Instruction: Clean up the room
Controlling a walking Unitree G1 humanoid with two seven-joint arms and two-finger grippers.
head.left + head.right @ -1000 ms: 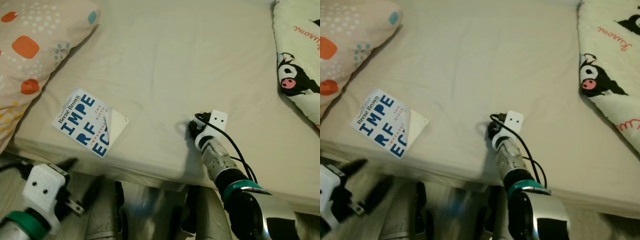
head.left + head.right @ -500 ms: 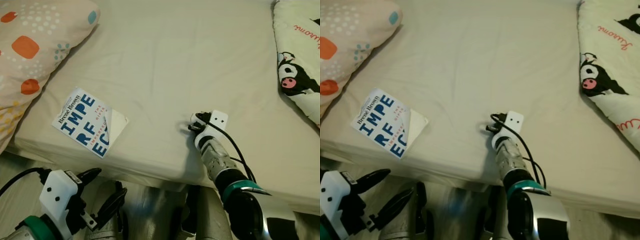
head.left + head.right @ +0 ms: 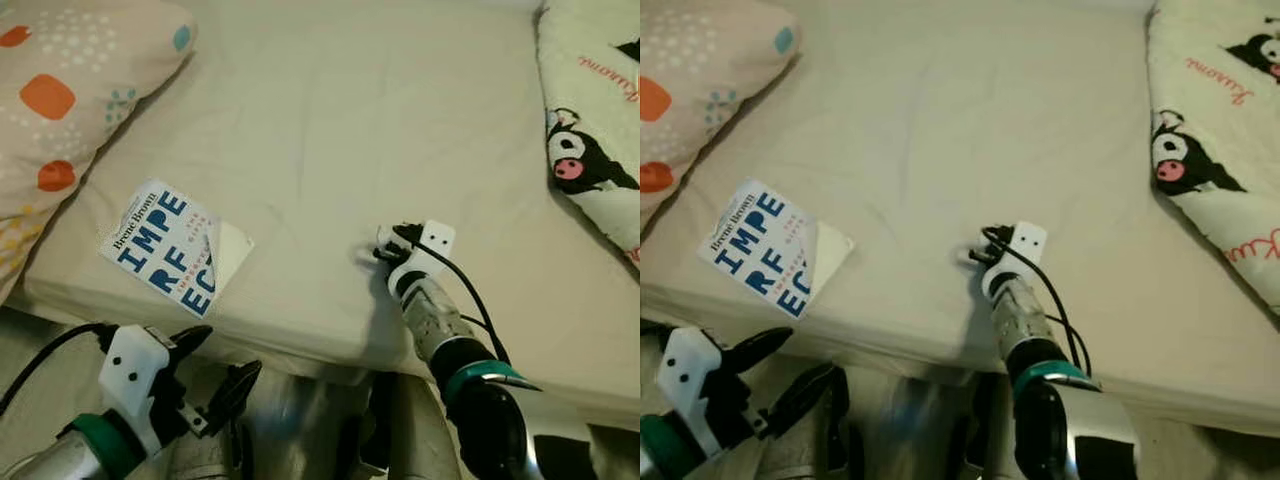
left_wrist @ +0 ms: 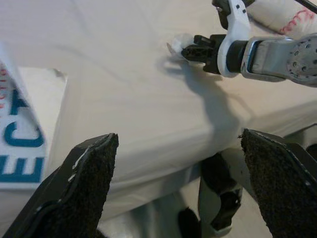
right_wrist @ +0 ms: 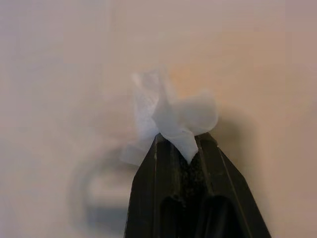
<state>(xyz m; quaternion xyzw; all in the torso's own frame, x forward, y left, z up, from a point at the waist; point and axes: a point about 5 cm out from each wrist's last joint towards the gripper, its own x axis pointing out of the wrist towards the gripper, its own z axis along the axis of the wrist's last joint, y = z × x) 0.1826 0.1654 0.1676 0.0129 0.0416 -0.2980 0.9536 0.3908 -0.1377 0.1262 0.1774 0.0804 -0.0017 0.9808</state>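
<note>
Your right gripper [image 5: 179,148] pinches a crumpled white tissue [image 5: 171,116] over the cream bedsheet [image 3: 350,150]; your left gripper [image 3: 215,365] gapes below the bedsheet's edge.

"Brené Brown", "IMPERFEC" on book [image 3: 172,247]

A spotted pillow [image 3: 70,95] and a cartoon-print quilt [image 3: 590,120], perhaps a blanket, flank the bed [image 3: 330,130].

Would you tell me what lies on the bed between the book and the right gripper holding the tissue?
Nothing: bare cream sheet, lightly wrinkled, runs from the book to the right gripper and its tissue, as the left eye view shows.
</note>
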